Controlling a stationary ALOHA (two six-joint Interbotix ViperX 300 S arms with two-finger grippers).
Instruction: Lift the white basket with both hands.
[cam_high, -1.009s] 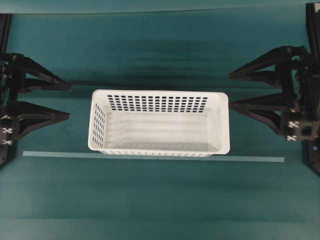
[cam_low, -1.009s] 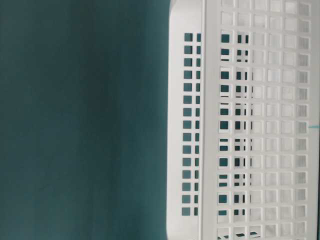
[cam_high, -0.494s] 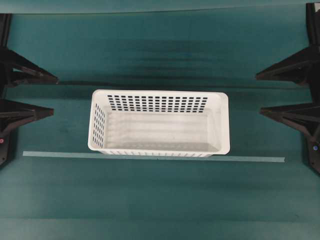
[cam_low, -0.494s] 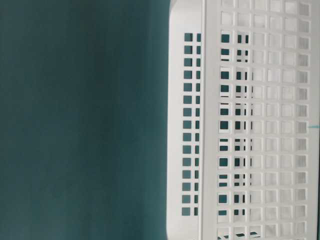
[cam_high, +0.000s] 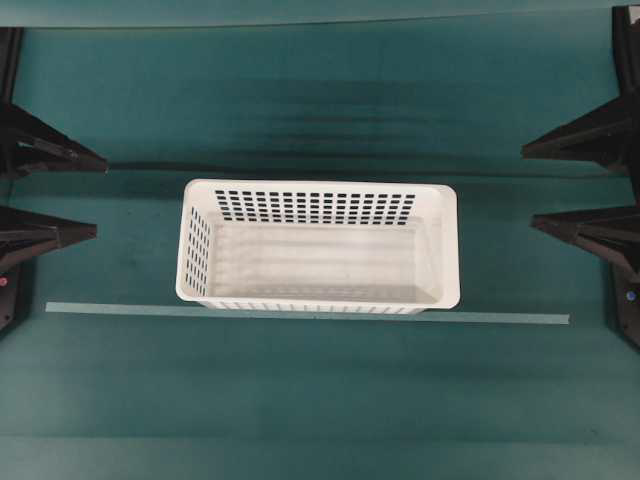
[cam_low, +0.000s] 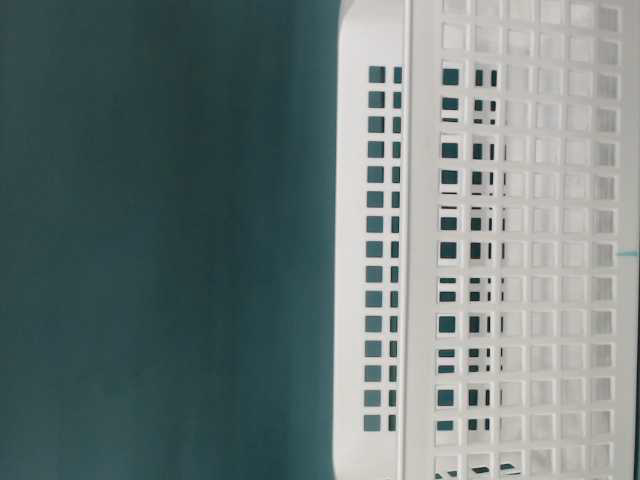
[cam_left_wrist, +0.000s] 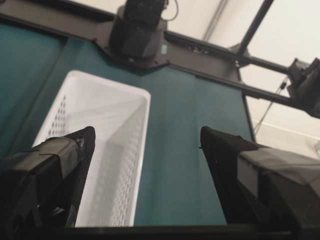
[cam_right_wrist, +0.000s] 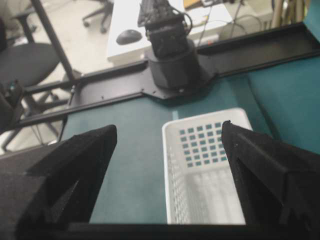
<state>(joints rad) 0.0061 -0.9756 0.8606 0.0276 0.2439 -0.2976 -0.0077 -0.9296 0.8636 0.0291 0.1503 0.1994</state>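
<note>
The white basket (cam_high: 318, 248) stands empty on the green table in the middle of the overhead view. It fills the right of the table-level view (cam_low: 500, 240) and shows in the left wrist view (cam_left_wrist: 95, 165) and the right wrist view (cam_right_wrist: 207, 170). My left gripper (cam_high: 98, 197) is open and empty at the left edge, well apart from the basket; its jaws also show in the left wrist view (cam_left_wrist: 146, 136). My right gripper (cam_high: 528, 188) is open and empty at the right edge, also apart from the basket; it shows in the right wrist view (cam_right_wrist: 169, 130) too.
A pale tape line (cam_high: 300, 314) runs across the table just in front of the basket. Black arm bases (cam_left_wrist: 137, 30) (cam_right_wrist: 172, 55) stand at the table's ends. An office chair (cam_right_wrist: 25, 65) and a desk are beyond the table.
Both grippers have drawn back outward from the basket toward the edges of the overhead view. The basket has not moved.
</note>
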